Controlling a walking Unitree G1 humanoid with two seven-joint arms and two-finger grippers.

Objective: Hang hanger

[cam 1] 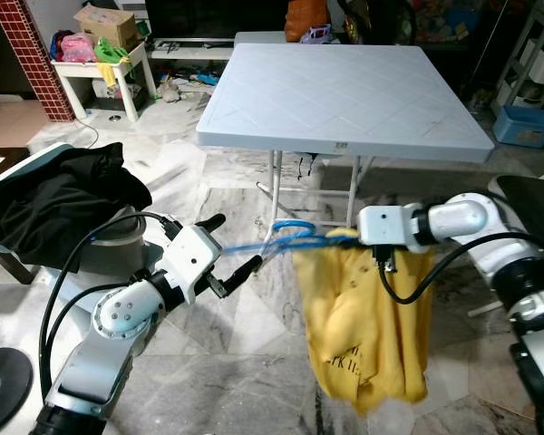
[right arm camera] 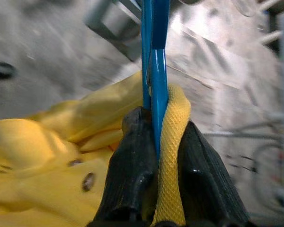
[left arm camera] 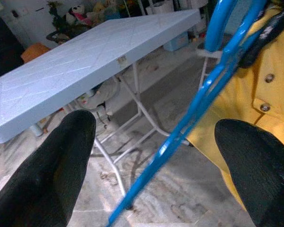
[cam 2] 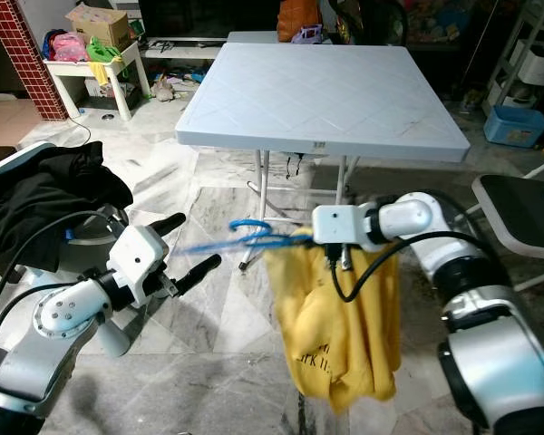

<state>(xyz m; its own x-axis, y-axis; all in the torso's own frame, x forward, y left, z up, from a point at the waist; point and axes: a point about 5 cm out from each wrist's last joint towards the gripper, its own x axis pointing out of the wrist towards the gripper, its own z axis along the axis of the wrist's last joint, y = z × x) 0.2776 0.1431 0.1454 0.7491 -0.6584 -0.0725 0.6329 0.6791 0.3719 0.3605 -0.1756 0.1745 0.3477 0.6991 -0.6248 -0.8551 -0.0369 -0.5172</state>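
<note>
Blue hanger (cam 1: 286, 237) with yellow shirt (cam 1: 363, 326) held in front of the white folding table (cam 1: 344, 91), below its near edge.

Right gripper (right arm camera: 156, 127) reaching inward from the table's right, pinched tight on hanger wire and shirt collar. Left gripper (cam 1: 227, 254) raised from the table's left, fingers (left arm camera: 52, 179) spread wide either side of the hanger's blue wire, not touching. Buttons and collar weave clear in wrist views; black clothes pile (cam 1: 59, 195) left of table visible from head views.
</note>
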